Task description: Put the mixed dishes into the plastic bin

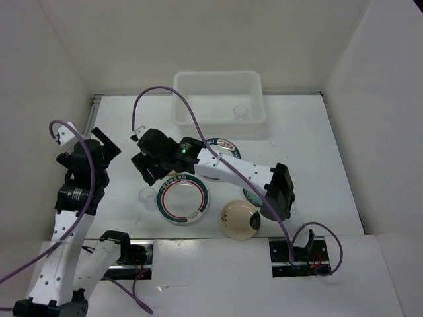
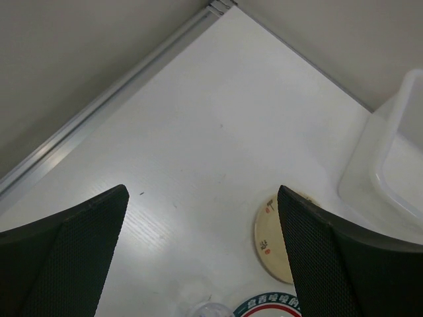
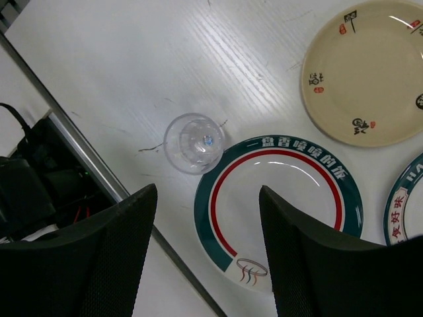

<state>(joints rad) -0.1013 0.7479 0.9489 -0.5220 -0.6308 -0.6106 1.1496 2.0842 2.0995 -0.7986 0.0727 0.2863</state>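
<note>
Right gripper (image 3: 206, 193) is partly open and holds nothing. It hangs over a white plate (image 3: 291, 191) with a green and red rim. A little glass cup (image 3: 193, 142) sits just beside that plate. Left gripper (image 2: 201, 193) is wide open, over the table (image 2: 218, 119). The plastic bin (image 1: 218, 75) stands at the far side with another glass cup (image 1: 240, 112) inside.

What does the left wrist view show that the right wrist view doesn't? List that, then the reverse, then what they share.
Only the left wrist: a corner of the plastic bin, the back wall, and the open left gripper.
Only the right wrist: the edge of a second green-rimmed plate, the table's near edge with wiring, and the open right gripper.
Both: the cream plate, the green-and-red-rimmed plate and the clear glass cup.
</note>
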